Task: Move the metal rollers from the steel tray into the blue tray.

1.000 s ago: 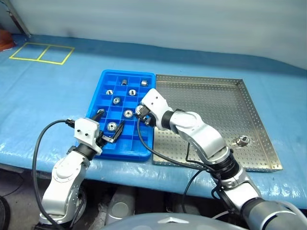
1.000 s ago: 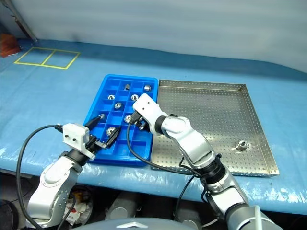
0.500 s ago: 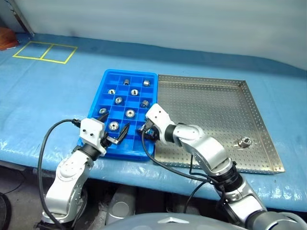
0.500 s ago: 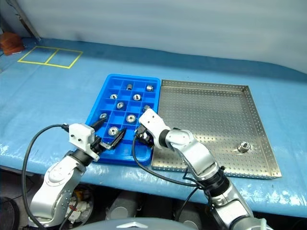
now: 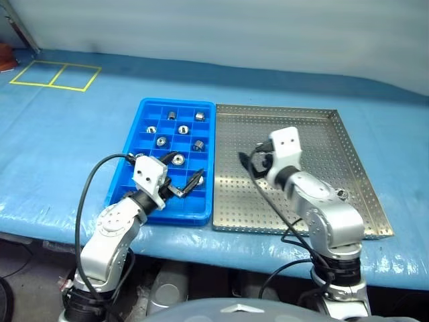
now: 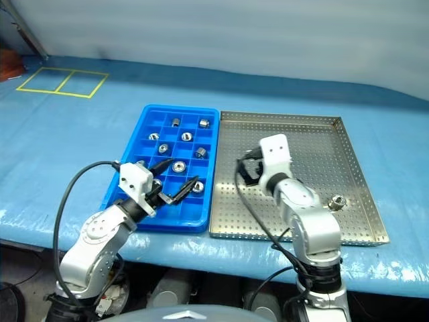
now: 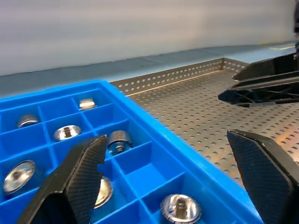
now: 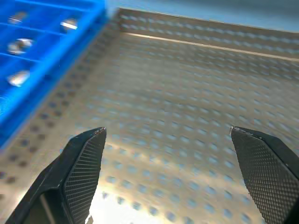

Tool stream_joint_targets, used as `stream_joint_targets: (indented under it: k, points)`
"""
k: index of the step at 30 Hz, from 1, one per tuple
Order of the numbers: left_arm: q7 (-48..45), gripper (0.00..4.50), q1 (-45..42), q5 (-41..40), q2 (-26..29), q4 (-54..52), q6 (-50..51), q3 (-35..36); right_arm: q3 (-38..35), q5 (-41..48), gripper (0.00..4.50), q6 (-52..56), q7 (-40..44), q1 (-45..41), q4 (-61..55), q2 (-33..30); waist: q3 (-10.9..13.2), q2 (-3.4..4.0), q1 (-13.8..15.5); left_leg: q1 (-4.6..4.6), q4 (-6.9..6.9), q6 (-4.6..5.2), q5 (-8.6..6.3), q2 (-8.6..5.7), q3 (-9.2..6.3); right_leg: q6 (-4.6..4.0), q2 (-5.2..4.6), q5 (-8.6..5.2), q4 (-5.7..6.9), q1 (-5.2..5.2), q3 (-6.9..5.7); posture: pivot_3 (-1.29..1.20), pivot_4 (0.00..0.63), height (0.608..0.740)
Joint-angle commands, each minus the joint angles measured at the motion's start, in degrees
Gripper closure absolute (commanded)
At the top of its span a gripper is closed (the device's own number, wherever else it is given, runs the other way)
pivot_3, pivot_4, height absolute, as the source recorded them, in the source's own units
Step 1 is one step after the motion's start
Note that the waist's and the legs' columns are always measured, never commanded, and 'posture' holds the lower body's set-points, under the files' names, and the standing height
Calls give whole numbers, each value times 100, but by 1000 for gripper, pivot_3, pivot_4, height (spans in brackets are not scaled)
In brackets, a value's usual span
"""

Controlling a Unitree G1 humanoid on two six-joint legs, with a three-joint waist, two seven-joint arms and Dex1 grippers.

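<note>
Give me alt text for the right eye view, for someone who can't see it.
One metal roller remains in the steel tray, beside a blue tray holding the other rollers. The open right gripper hangs over the steel tray; the open left gripper over the blue tray.

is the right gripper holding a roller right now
No, the right gripper is open and empty above the steel tray.

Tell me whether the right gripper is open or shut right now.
Open. In its wrist view the right gripper's two black fingers stand wide apart over the steel tray's perforated floor, with nothing between them.
</note>
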Motion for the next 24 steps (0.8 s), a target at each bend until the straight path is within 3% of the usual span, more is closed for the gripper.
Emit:
stream_joint_targets:
  k: [1,11,24]
  points:
    - [-115,0,-138,-86,-82,2,-2,-201,-493,-166,20,1,-373,235,-330,27,0,1,-94,0,0,0,0,-1,0,-1,2,0,1,-1,0,175,150,740]
    - [-126,0,-207,-35,-209,110,38,-522,-1148,-410,20,-539,-1193,789,159,652,-1,4,-371,14,3,1,1,2,-6,-5,20,-3,15,2,11,152,150,740]
    - [-56,0,-91,6,-232,49,9,-559,-1980,-181,20,-1030,-1825,643,863,1209,-2,4,-373,13,5,1,1,1,-5,2,16,1,14,2,19,195,150,740]
